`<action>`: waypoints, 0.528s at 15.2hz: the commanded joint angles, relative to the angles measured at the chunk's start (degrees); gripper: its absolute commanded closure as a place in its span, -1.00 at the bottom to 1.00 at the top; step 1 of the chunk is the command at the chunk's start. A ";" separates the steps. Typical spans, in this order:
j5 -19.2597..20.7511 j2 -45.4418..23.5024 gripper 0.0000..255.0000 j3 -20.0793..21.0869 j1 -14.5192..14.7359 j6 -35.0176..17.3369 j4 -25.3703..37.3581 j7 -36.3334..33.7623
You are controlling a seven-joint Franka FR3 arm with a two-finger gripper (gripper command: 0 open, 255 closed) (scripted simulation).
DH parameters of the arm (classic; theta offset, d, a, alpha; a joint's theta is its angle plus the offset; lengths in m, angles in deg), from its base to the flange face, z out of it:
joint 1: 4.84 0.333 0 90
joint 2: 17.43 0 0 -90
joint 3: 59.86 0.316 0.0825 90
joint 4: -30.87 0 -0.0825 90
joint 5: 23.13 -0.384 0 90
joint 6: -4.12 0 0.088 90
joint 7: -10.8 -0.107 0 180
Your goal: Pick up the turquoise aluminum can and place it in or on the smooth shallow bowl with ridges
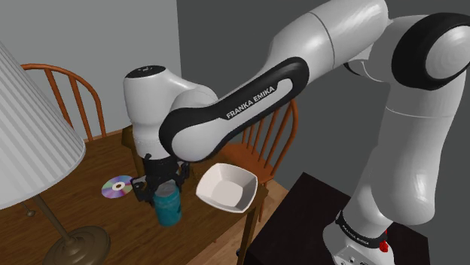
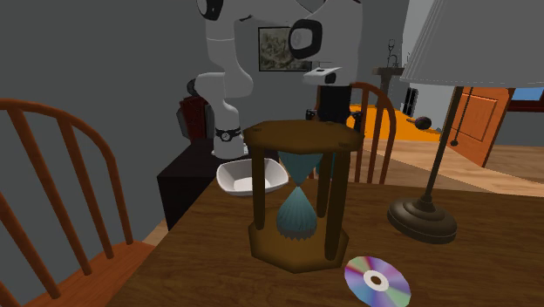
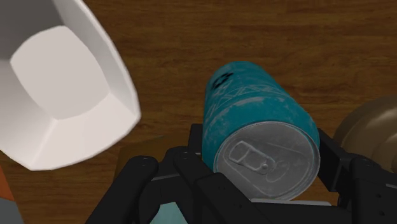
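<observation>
The turquoise can [image 3: 254, 121] with a silver pull-tab top sits clasped between my black fingers [image 3: 197, 143], and my gripper [image 3: 264, 153] is shut on it. From the shoulder view the can [image 1: 168, 207] stands upright over the wooden table, directly under the gripper [image 1: 162, 184]; whether it touches the wood I cannot tell. The white shallow bowl [image 1: 226, 188] rests just to the shoulder view's right of the can, near the table corner. It also appears beside the can as the bowl [image 3: 57, 83] in the wrist view, and beyond an hourglass as the bowl [image 2: 253, 177].
A wooden hourglass [image 2: 296, 196] with teal sand stands on the table. A shiny disc [image 1: 117, 187] lies behind the can. A lamp with a white shade [image 1: 30, 143] and a heavy base [image 1: 75, 245] is at the shoulder view's left. Orange wooden chairs [image 1: 263, 143] ring the table.
</observation>
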 commanded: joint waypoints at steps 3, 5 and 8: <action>-0.94 1.29 1.00 0.30 -0.24 2.69 1.60 0.63; -1.40 1.94 1.00 0.43 -0.35 4.05 2.42 0.93; -2.02 2.84 1.00 0.59 -0.50 6.12 3.74 1.34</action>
